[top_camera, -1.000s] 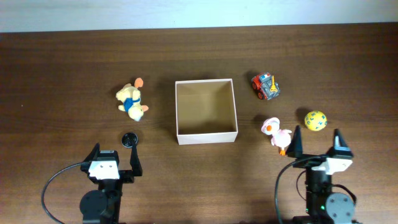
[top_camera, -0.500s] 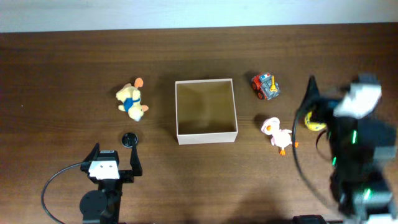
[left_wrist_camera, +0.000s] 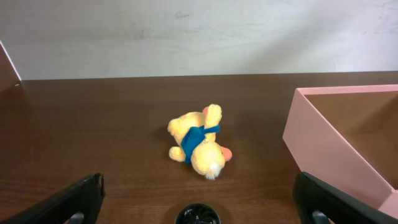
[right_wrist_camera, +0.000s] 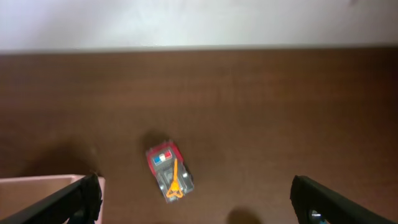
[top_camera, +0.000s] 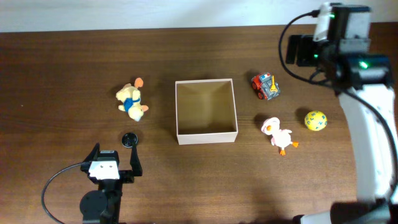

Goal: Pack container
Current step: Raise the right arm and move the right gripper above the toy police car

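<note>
The container [top_camera: 206,136], a square open box with cream walls and a tan inside, stands mid-table with nothing in it. Its near wall [left_wrist_camera: 329,149] shows at the right of the left wrist view. A yellow plush toy [top_camera: 131,101] with a blue scarf lies to its left. On its right are a red toy truck [top_camera: 265,86], a white duck [top_camera: 278,134] and a yellow ball [top_camera: 315,120]. My left gripper [top_camera: 115,160] rests open near the front edge, facing the plush toy [left_wrist_camera: 198,144]. My right gripper [right_wrist_camera: 196,186] hangs open high above the truck [right_wrist_camera: 169,172].
A small black round cap [top_camera: 129,139] lies just ahead of the left gripper, also low in the left wrist view as the cap [left_wrist_camera: 197,216]. The right arm [top_camera: 370,124] reaches up along the right side. A pale wall borders the table's far edge.
The right arm has lifted from its rest at the front right and swung up and back over the truck's area. The left arm and the toys have not moved.
</note>
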`<state>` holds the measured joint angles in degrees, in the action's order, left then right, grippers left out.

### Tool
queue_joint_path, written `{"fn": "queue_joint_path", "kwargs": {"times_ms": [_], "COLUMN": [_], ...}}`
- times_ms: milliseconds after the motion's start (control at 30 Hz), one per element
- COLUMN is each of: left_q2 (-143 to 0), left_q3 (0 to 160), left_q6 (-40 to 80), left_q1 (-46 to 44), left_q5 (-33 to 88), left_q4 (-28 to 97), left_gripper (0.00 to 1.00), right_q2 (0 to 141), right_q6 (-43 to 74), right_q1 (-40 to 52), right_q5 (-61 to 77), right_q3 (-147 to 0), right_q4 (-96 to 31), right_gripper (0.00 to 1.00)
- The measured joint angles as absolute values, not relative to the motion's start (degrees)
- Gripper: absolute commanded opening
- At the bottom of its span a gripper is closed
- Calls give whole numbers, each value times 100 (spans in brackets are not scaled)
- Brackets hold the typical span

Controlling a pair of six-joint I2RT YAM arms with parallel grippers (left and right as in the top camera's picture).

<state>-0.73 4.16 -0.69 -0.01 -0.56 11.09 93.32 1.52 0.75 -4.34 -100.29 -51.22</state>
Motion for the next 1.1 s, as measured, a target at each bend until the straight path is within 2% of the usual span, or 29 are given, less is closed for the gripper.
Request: {"fn": "queue_joint_path", "kwargs": {"times_ms": [367, 633, 1100], "left_q2": [-73, -73, -73], "left_q3": [416, 416, 416], "left_q6": [-69, -69, -69], "left_q1": [-1, -1, -1], "left_q5": [-56, -58, -56], "left_q4": [1109, 1109, 1109], "left_gripper": [99, 99, 99], "right_q2": [10586, 10853, 11126], "right_q6": [-154, -943, -1861], "right_q1": [75, 78, 86], "right_q5": [-104, 405, 510], "right_q3": [-10029, -10029, -10029], "right_q4": [-5293, -5513, -5699], "right_gripper": [99, 99, 99]}}
